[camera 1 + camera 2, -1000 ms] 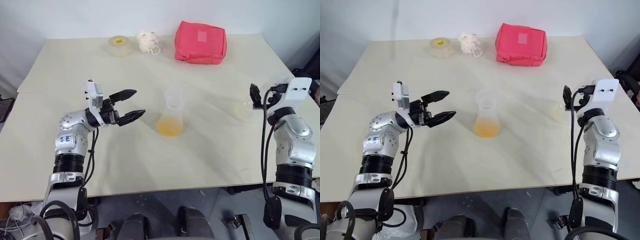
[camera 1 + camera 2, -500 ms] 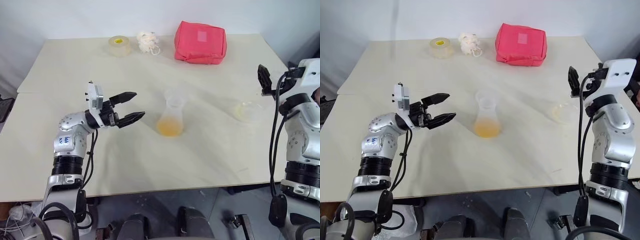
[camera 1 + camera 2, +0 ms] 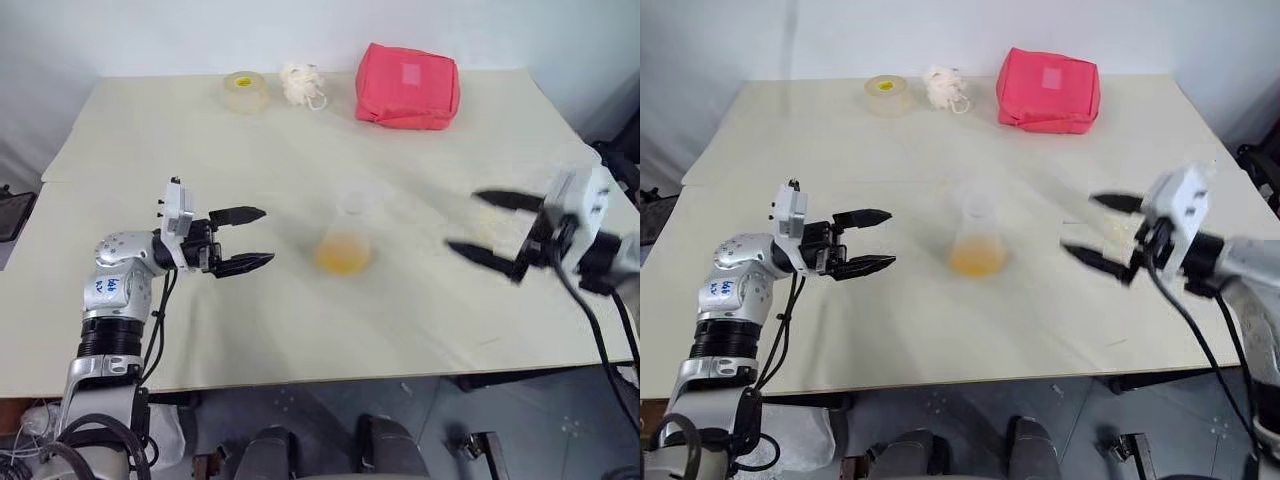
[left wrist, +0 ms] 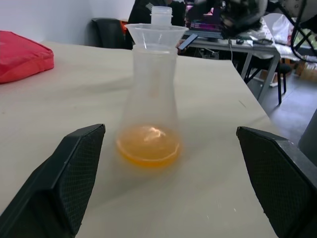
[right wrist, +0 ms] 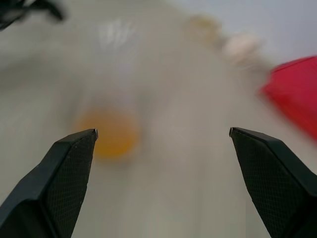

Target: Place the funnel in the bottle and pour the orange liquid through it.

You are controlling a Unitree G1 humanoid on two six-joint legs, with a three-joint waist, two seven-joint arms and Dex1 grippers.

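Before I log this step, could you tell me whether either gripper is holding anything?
Nothing is held: left gripper and right gripper are both open and empty.

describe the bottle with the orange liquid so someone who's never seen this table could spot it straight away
Start from the cream table and look to its middle, between the two grippers and nearer than the red pouch at the far edge. There stands the bottle, clear with a wide conical base and narrow neck. It alone holds a pool of orange liquid and has a clear funnel in its mouth.

Funnel in upright bottle, orange liquid inside.
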